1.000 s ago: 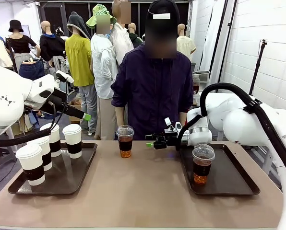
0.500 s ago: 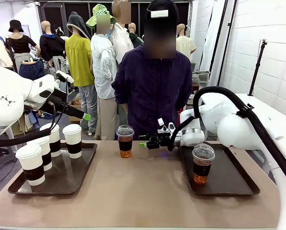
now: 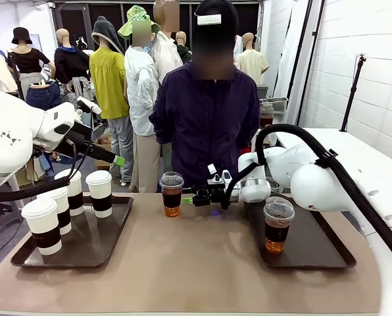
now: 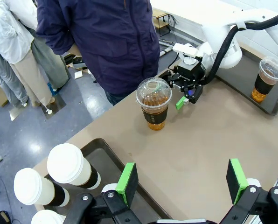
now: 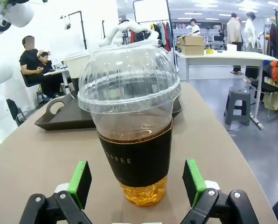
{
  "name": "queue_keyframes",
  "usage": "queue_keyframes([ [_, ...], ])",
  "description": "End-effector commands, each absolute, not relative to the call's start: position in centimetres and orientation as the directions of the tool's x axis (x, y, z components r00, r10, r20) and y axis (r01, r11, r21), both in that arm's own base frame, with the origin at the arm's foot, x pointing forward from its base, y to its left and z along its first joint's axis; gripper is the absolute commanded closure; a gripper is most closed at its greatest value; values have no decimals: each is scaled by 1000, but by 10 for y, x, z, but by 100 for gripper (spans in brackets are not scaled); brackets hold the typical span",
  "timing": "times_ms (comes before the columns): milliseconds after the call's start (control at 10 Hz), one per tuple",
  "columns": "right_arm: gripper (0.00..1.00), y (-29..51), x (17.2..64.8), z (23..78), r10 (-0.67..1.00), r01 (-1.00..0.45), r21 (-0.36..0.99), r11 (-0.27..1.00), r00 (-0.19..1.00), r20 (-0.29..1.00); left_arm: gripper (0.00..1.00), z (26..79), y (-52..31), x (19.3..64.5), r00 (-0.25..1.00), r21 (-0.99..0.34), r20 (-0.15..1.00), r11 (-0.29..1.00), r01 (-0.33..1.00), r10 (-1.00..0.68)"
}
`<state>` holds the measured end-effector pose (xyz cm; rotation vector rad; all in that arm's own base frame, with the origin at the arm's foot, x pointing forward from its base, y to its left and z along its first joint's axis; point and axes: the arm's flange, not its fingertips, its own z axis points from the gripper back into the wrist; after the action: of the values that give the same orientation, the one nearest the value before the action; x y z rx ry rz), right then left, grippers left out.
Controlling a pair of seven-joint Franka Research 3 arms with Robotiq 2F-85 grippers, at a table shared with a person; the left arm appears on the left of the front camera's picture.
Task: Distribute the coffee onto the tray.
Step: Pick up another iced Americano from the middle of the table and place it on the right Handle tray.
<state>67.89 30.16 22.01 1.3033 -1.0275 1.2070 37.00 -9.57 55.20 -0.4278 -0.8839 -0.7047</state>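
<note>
Desk: flat, matte tan top.

Left tray, lower left of the front view: dark brown, shallow raised rim. Holds four white paper cups with smooth white lids and dark brown sleeves.

Right tray, lower right: same make. Holds one clear plastic cup, domed lid, dark band, dark coffee paling to amber at the base.

Second clear dome-lidded cup: upright on the bare desk, centre of the front view, between the trays. Ribbed dome, dark printed band.

Right tool: centre frame, just right of that cup; green pads spread apart either side, not touching.

Left tool: raised over the left tray, fingers wide apart, empty.

Person: dark purple jacket, far desk edge.
</note>
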Motion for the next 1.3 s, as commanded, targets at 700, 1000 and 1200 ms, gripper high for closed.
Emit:
queue_keyframes([
  [700, 0, 334, 694, 217, 86, -975, 174, -138, 163, 983, 0, 552, -94, 370, 438, -59, 816, 700, 712, -376],
  [1000, 0, 345, 694, 216, 93, -972, 177, -155, 164, 982, 0, 552, -94, 370, 438, -59, 816, 700, 712, -376],
  [1200, 0, 353, 696, 216, 94, -969, 180, -169, 166, 982, 0, 552, -94, 370, 438, -59, 816, 700, 712, -376],
])
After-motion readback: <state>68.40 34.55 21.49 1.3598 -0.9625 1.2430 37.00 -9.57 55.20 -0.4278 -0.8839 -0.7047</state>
